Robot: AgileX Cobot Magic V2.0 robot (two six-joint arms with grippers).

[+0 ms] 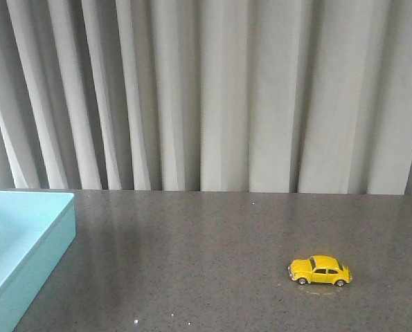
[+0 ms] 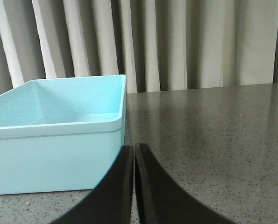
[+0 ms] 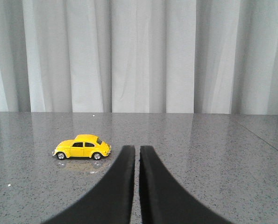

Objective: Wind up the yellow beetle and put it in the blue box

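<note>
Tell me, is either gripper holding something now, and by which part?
Nothing is held. Both the left gripper and right gripper are shut on nothing; the yellow beetle stands alone on the table.

We see our left end effector [image 2: 134, 161] only in its wrist view, its two dark fingers pressed nearly together and holding nothing. Our right end effector [image 3: 137, 161] shows the same pose, fingers drawn close with a thin gap, empty.

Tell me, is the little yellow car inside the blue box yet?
No. The yellow beetle stands on its wheels on the table, well apart from the blue box.
</note>
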